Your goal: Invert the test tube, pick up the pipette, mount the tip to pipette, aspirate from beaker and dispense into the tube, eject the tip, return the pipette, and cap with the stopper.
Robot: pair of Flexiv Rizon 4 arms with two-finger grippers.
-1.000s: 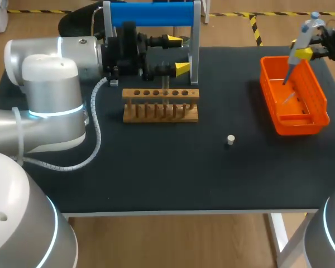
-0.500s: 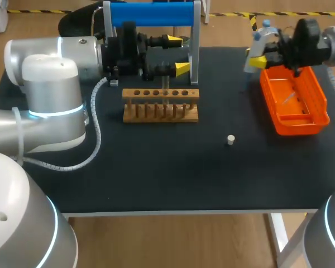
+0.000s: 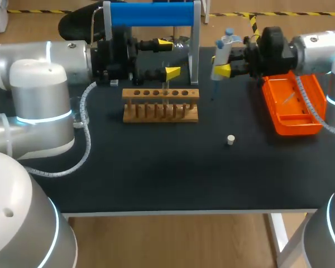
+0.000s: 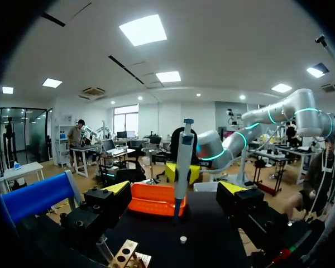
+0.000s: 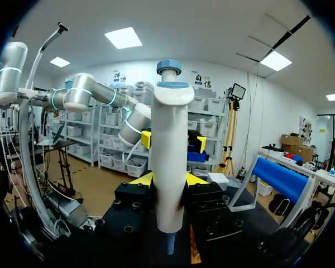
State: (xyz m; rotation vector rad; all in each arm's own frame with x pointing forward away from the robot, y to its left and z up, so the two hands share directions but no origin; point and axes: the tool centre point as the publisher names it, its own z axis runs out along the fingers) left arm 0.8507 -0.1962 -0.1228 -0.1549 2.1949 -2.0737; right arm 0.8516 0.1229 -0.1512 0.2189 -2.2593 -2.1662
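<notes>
Right hand (image 3: 220, 63) clamped on pipette (image 3: 224, 49); both fingers on its body, pipette upright, blue plunger uppermost. Held above tabletop (image 3: 156, 167) near far edge, between blue-topped stand (image 3: 151, 14) and orange tray (image 3: 295, 129). Tray at far right corner. Left hand (image 3: 168, 57) spread wide, gripping nothing, well above wooden rack (image 3: 161, 106) at far middle. Test tube (image 3: 165, 89) upright in rack; contact between its top and left fingers not discernible. Stopper (image 3: 230, 139) alone on tabletop, nearer front edge than rack and tray.
</notes>
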